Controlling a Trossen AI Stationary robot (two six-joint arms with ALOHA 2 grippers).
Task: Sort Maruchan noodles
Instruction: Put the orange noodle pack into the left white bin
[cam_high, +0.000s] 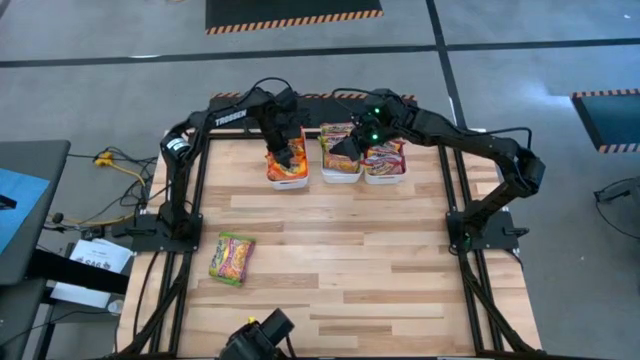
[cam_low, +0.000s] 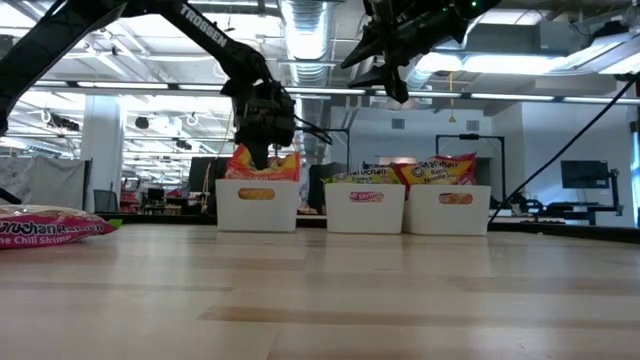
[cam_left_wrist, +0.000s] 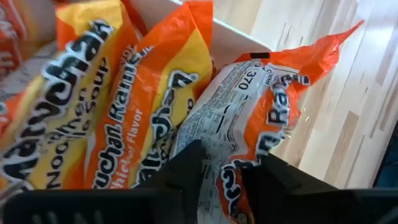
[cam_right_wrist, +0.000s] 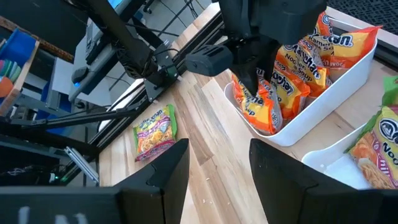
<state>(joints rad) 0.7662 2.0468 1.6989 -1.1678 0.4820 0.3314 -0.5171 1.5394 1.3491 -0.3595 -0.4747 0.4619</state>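
Orange crinkly plastic fills most of what my left pincer (cam_left_wrist: 227, 171) sees: it hangs over the left white plastic bin (cam_high: 287, 182) at the table's far edge, with its two dark fingers straddling the upper edge of an orange-and-yellow ramen packet (cam_left_wrist: 261, 118) that leans against the bin's near wall. The fingers look slightly apart around that edge, and I cannot tell whether they grip it or have let it go. Beside it several more orange packets (cam_left_wrist: 93, 93) stand packed in the same bin. My right pincer (cam_high: 352, 146) hovers above the middle white bin (cam_high: 340, 176), its fingers spread wide and empty; that bin holds yellow-and-green packets (cam_low: 365, 176), and the right white bin (cam_high: 385, 178) holds red-trimmed ones (cam_low: 440, 168). As I judge it, the sorting is nearly finished: all three bins are loaded by colour, and only one pink-and-green flat packet (cam_high: 232, 257) lies loose on the pale wooden tabletop (cam_high: 350, 270), near the left front, well apart from the bins. That packet remains to be fetched and dropped in the matching bin once the orange one is settled.
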